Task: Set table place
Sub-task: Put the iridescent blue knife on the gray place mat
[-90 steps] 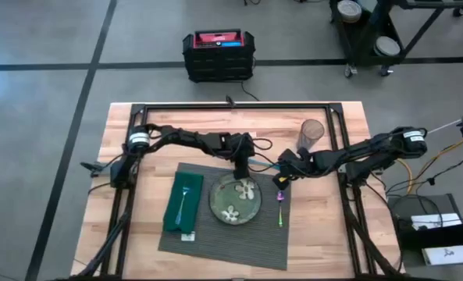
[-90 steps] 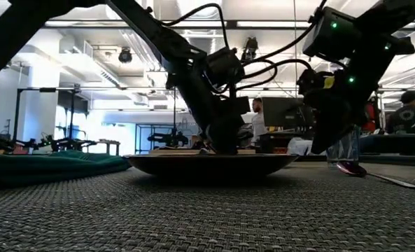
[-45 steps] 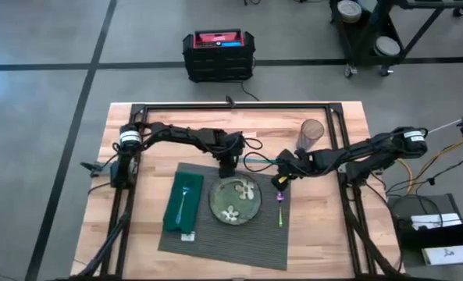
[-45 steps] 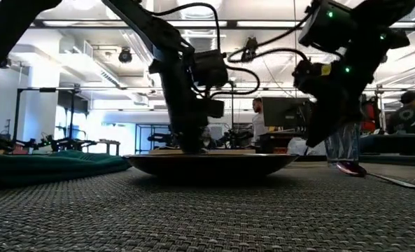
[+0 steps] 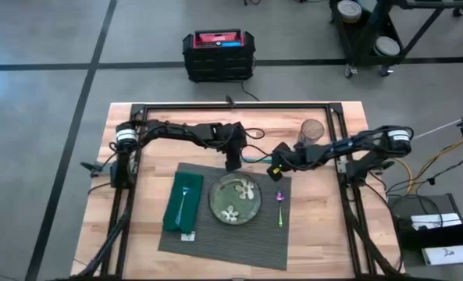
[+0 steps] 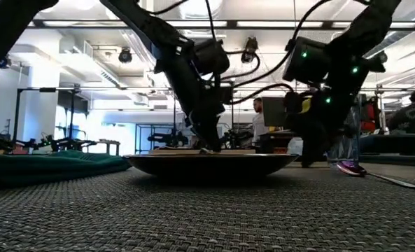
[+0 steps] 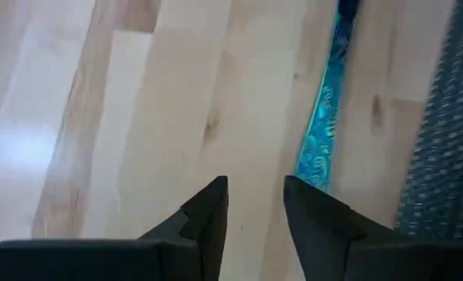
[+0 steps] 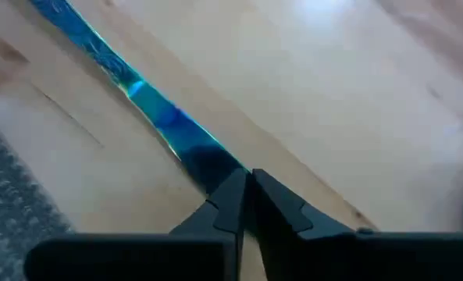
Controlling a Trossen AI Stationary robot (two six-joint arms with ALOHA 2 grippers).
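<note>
- The placemat [image 5: 208, 242] lies flat at the near middle of the surface [image 5: 325, 226]. It carries a plate [image 5: 235, 199], a green napkin [image 5: 172, 218] with a fork [image 5: 183, 199] on it, and a purple spoon [image 5: 279, 209] at its right edge.
- A blue iridescent knife [image 5: 256, 161] lies on bare wood just behind the mat's far edge, between the two arms.
- The right gripper [image 8: 244, 176] is low over one end of the knife; its jaws are pinched almost together on the darker tip, and we judge that they have hold of it.
- The left gripper [image 7: 254, 181] hovers over the wood beside the knife's other end. Its jaws stand a narrow gap apart and hold nothing.
- We expect the knife to be thin, stiff, light and slick — it lies flat on the wood, so a pinch across its narrow width near one end looks best.
- The mat looks ribbed and limp; it should grip whatever is set on it.
- A glass [image 5: 311, 133] stands well behind the mat, near the right arm.
- The right arm covers the knife's right end from above, so we cannot tell handle from blade.
- From table height the plate rim hides the knife entirely.
</note>
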